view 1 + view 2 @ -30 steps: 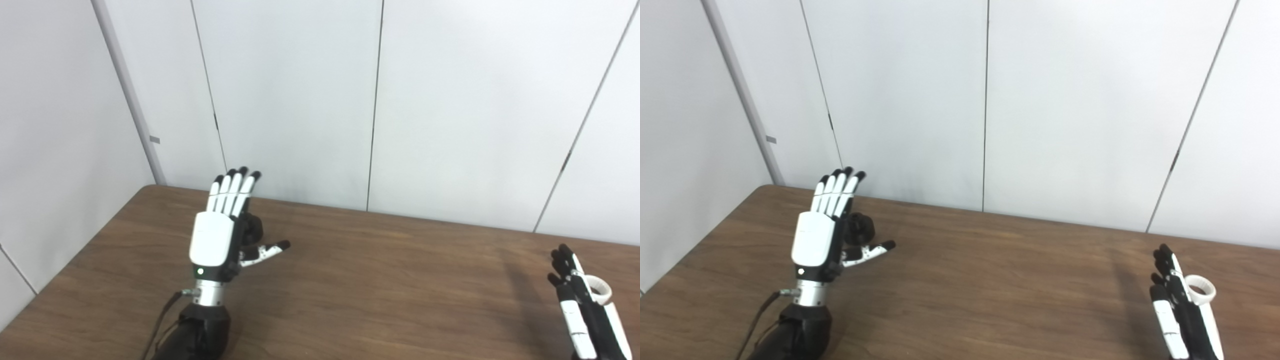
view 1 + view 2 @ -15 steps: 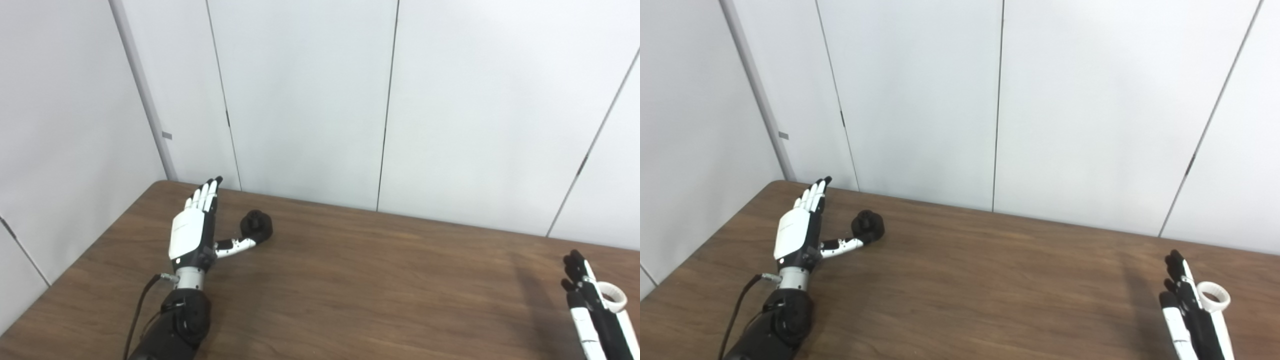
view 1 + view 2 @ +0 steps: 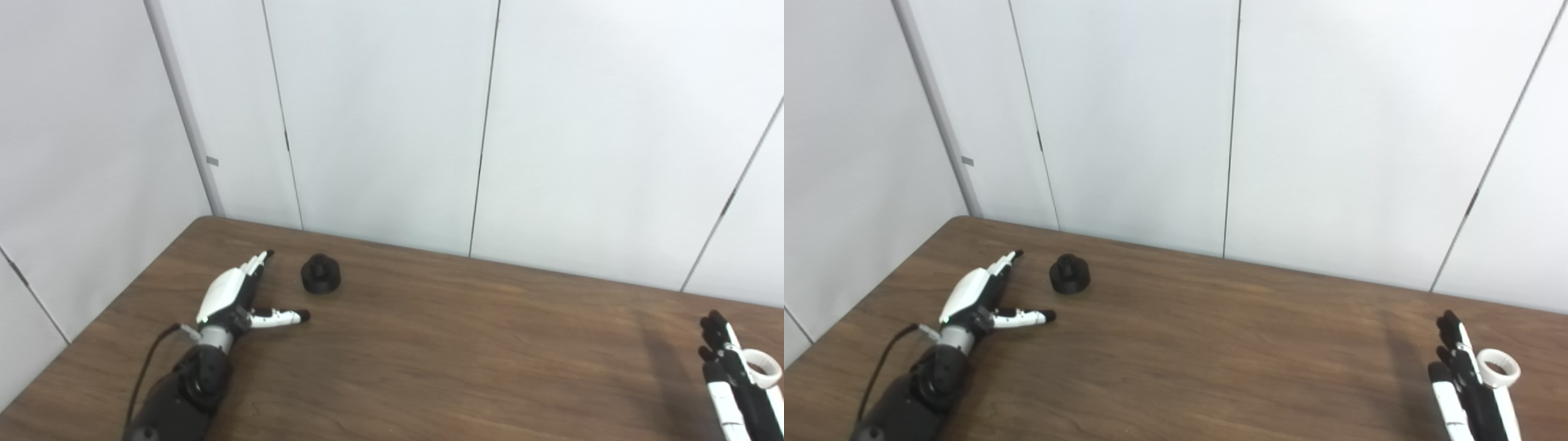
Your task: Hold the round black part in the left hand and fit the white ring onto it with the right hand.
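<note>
Left hand [image 3: 229, 294]: fingers spread flat, thumb out to the right, holding nothing. Black part [image 3: 320, 275] just beyond the thumb, slightly to the right, upright on the table [image 3: 429, 355], axis vertical, knob up. Right hand [image 3: 1467, 383] at the near right corner, well apart; fingers straight, white ring [image 3: 1497, 369] beside them, hole upward; contact unclear.

- left hand [image 3: 229, 294] drops from upright down low over the table [image 3: 429, 343], fingers flat and spread
- round black part [image 3: 320, 274] is out in the open now, clear of the thumb
- camera view shifts too
</note>
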### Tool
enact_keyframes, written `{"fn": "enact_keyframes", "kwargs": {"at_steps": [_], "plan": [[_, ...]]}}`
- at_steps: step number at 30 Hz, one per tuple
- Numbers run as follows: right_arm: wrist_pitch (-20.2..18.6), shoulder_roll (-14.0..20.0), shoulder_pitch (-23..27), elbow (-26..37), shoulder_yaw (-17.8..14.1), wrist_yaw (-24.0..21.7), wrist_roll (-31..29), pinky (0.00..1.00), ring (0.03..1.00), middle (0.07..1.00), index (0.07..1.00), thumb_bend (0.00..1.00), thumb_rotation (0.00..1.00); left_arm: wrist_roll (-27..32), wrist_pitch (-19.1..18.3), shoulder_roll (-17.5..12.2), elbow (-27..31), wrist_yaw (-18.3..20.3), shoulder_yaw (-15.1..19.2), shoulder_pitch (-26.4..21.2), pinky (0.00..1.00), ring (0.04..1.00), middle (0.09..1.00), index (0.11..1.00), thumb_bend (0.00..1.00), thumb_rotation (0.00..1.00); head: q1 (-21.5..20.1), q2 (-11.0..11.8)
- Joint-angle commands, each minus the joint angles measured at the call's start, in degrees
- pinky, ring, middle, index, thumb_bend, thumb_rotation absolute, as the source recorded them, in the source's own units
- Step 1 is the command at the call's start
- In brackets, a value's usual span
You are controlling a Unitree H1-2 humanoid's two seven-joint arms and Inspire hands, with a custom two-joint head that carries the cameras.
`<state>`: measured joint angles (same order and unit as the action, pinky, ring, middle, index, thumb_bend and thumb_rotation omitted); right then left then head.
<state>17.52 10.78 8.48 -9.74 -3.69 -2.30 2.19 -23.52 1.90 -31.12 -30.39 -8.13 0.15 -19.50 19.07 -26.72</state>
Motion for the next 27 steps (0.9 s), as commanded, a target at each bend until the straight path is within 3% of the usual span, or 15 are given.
{"fn": "enact_keyframes", "kwargs": {"at_steps": [1, 9, 16, 27], "plan": [[0.03, -1.53, -5.15, -3.10, 0.46, 0.37, -0.37, 0.97, 0.987, 0.973, 0.982, 0.47, 0.92, 1.08, -0.77, -2.25, 0.89, 2.28, 0.15, -0.96, 0.99, 1.000, 1.000, 0.943, 1.00, 0.40, 0.04, -0.12], [-0.42, -1.79, -5.47, -2.24, 0.57, 0.39, -0.13, 0.96, 0.990, 0.977, 0.982, 0.49, 0.92, 1.58, -0.92, -3.87, 0.82, 5.91, -0.31, -2.37, 1.00, 1.000, 1.000, 0.823, 1.00, 0.38, -0.33, -0.66], [-0.73, -2.07, -5.65, -1.63, 0.85, 0.20, -0.18, 0.94, 0.986, 0.977, 0.984, 0.47, 0.91, 1.49, 2.62, -3.27, -3.18, 4.34, -0.59, -3.79, 1.00, 1.000, 0.975, 0.745, 1.00, 0.32, -1.03, -1.01], [-2.07, -2.55, -6.23, -0.07, 1.02, 0.44, 0.20, 0.94, 0.980, 0.968, 0.972, 0.46, 0.90, 0.01, 2.75, -2.35, -7.16, 3.50, -3.61, -7.14, 1.00, 1.000, 0.957, 0.740, 1.00, 0.31, -1.58, -1.37]]}}
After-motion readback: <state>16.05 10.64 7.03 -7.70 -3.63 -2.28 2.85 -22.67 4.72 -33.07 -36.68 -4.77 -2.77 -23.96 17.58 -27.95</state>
